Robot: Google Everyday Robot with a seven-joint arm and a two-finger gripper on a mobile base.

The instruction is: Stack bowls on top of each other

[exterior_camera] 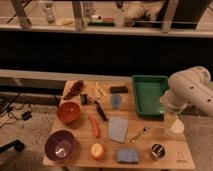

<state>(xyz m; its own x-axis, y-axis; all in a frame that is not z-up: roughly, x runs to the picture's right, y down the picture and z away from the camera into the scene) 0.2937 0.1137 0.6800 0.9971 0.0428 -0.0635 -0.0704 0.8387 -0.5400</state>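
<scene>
**Entry: arm bent over the table's right edge**

White arm [192, 90] is bent at the elbow, with the forearm directed downward. Gripper [173, 125] is held over the wooden table [155, 125], fingers spread wide, nothing gripped. Orange-red bowl [68, 112] and purple bowl [61, 145] are set far left of the fingers, apart and unstacked.

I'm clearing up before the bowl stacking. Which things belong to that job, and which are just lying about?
Job: orange-red bowl, purple bowl, gripper above the table, right side.
Lying about: metal cup, green tray, spoon, blue sponge.
</scene>
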